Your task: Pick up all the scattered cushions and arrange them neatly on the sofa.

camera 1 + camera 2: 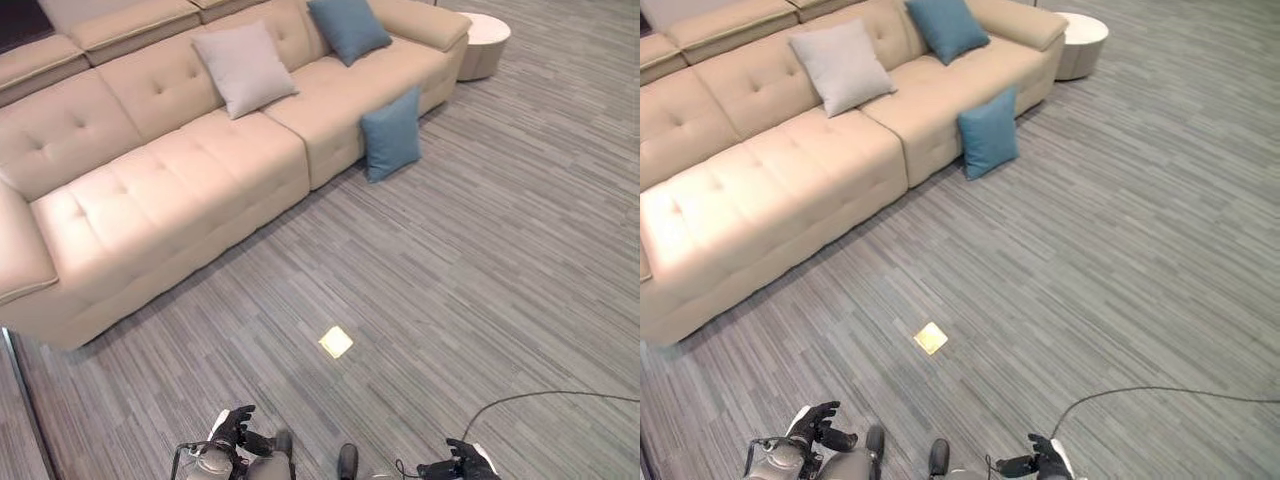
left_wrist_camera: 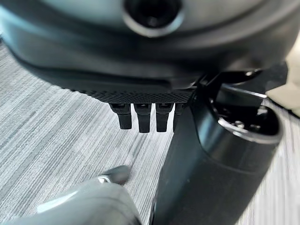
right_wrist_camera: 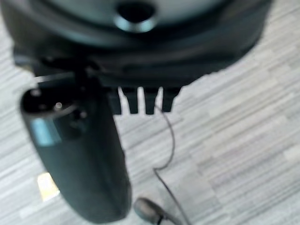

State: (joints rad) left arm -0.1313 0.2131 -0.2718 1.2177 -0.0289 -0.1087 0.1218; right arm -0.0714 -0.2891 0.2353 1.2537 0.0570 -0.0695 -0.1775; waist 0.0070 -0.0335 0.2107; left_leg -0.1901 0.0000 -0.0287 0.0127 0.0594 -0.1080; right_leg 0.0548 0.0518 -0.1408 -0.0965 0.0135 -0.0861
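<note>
Idle hands [image 1: 232,428] below cushion-strewn sofa [image 1: 180,190]

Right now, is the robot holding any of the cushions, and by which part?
No. Its left hand and right hand hang empty and relaxed, far from the blue cushion leaning against the sofa.

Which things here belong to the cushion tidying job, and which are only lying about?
Belong to the job:
- blue cushion on the floor, leaning against the sofa front
- grey cushion on the seat
- blue cushion on the sofa
- sofa

Only lying about:
- round white side table
- small yellow square on the floor
</note>
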